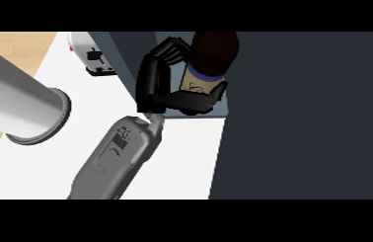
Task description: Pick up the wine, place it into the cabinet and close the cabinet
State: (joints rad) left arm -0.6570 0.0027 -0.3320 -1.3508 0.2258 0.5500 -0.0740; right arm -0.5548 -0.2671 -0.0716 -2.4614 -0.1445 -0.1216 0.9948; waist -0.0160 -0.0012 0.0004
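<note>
Starting at the left edge, a strip of pale wood (25, 51) shows beyond the white tabletop (65, 172), and a large grey cylinder (29, 110) with a flared rim lies across that corner. Just right of it, near the top, stands a small white appliance (93, 58) with a black panel and a spot of red on its side — too small to name with certainty. A grey forearm (116, 159) rises from the lower edge toward the middle; which arm it is cannot be told from this view. A dark plate on it bears small pale markings, too small to read. Its black robot hand (164, 85) is curled round the wine (207, 63), fingers on the left side and the thumb wrapped across the lower part. The bottle is dark, with a blue band and a tan label below it; the label carries faint line marks, but no readable words. The wine is at the edge of the dark cabinet (299, 112) — that cabinet fills the right side of the view.
</note>
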